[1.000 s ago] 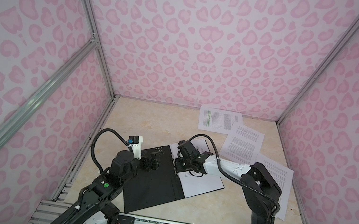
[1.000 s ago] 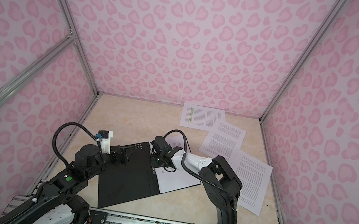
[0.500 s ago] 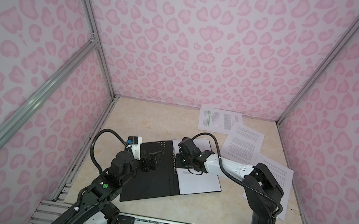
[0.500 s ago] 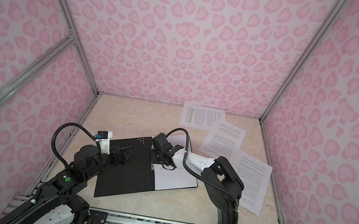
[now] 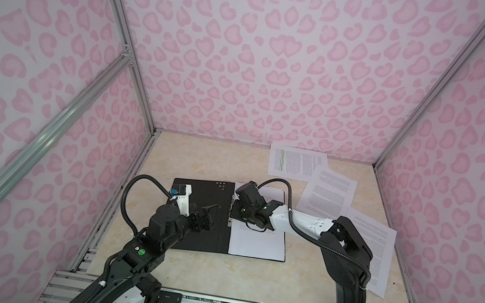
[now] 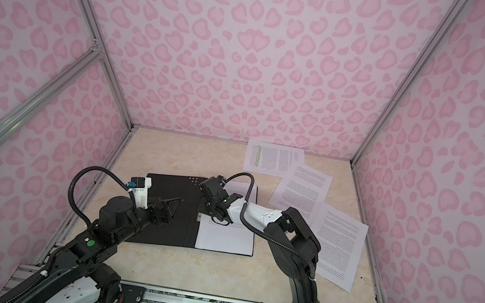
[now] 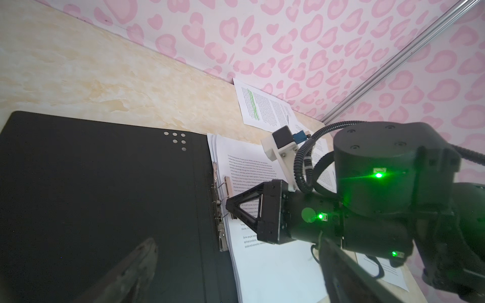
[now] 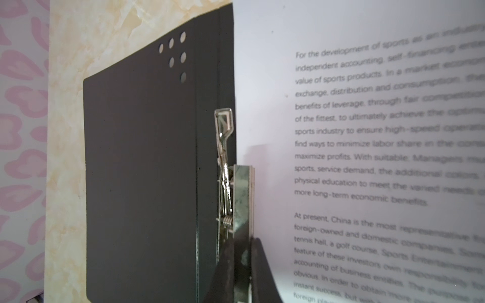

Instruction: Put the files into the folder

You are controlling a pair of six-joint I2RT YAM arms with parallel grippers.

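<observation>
Folder [image 5: 217,192] lies open and square to the front edge of the bench [image 5: 199,158]; a second ago it sat skewed, its near corner swung toward the left arm, and it has since turned and slid a little toward the back wall. The right gripper [image 5: 231,217] is pressed together on the lever of the metal clip [image 8: 241,189] at the spine, and that pinch looks like what pulled the folder straight. The left gripper [image 5: 207,217] hangs spread wide over the black left leaf, holding nothing. A stack of files [image 5: 256,246] rests on the right leaf with its edge at the clip. The lever seems raised, so I judge these pages placed but not yet clamped. Three more pages lie loose to the right and back of the folder: the green-marked sheet [image 5: 296,163] by the back wall, a second sheet [image 5: 326,192] overlapping it, and a third sheet [image 5: 369,249] partly under the right arm. The task is therefore only part done. The bench is pale cream with a marbled look, closed in by walls [image 5: 267,62] of pink blotches, with metal rails [image 5: 115,2] at the corners.
</observation>
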